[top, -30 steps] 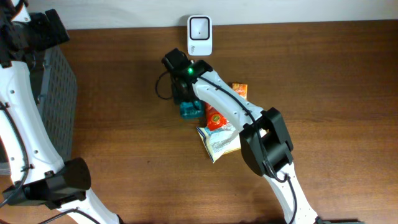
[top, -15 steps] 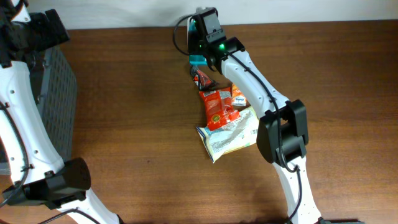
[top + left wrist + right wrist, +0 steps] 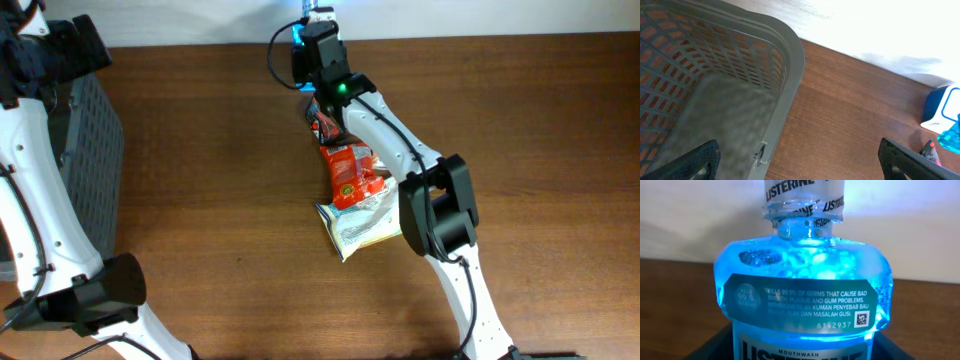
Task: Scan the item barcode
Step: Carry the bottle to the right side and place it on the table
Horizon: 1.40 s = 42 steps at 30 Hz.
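The mouthwash bottle (image 3: 802, 285) stands upright between the fingers of the right gripper (image 3: 312, 35), which is clamped on its lower body. Its label and small square code face the wrist camera, and the liquid glows bright blue. In the overhead view, the bottle is held at the table's (image 3: 220, 200) 12 o'clock edge, close to the wall and just beside the white scanner (image 3: 940, 107). At 5 o'clock from the gripper, a red packet (image 3: 350, 172) overlaps a white pouch (image 3: 365, 222) beneath the arm. Bare wood lies at 3 o'clock and at 9 o'clock as far as the grey basket (image 3: 95, 170). The left gripper (image 3: 807, 162) hangs over the basket rim with its jaws wide apart.
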Tool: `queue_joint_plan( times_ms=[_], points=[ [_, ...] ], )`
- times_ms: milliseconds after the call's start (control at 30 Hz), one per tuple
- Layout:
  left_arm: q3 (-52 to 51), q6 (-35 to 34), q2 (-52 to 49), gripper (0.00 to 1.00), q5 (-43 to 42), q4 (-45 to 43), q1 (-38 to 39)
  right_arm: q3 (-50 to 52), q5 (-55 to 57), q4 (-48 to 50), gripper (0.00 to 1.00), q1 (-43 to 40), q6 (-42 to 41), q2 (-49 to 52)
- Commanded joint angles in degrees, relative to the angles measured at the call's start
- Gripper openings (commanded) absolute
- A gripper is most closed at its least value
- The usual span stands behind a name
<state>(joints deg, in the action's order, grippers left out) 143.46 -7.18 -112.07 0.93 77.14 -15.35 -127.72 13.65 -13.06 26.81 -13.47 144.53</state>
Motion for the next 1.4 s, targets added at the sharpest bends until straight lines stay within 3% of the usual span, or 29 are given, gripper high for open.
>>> queue_joint_plan(
  times_ms=[0,233,500,733,967,1200,1367],
  points=[
    [0.04,-0.52,0.46,0.99,-0.33,0.07,-0.20,-1.73,2.54,1.73,0.52,-0.55,1.25,-0.15],
    [0.04,-0.52,0.46,0.99,-0.33,0.07,-0.20,-2.73,2.51,0.39,0.53,-2.54,1.22,-1.79],
    [0.04,-0.52,0.46,0.99,-0.33,0.07,-0.20,-2.73,2.60,-8.15,0.53,-8.92,-1.79,-13.14],
    [0.04,-0.52,0.46,0.99,-0.33,0.07,-0.20,-2.73,2.62,-24.50,0.53,-22.16,-9.38,-17.70],
    [0.04,-0.52,0.46,0.99,-0.33,0.07,-0.20,-2.47,2.67,-41.72,0.52,-38.84,-9.77,-16.28],
    [0.04,-0.52,0.46,0.99,-0.33,0.07,-0.20,2.86,2.51,-44.61,0.52,-48.89,-10.29,-15.45],
    [0.04,-0.52,0.46,0.99,-0.33,0.07,-0.20,8.52,2.21,-44.39,0.52,-55.30,-17.03,-14.47]
  ],
)
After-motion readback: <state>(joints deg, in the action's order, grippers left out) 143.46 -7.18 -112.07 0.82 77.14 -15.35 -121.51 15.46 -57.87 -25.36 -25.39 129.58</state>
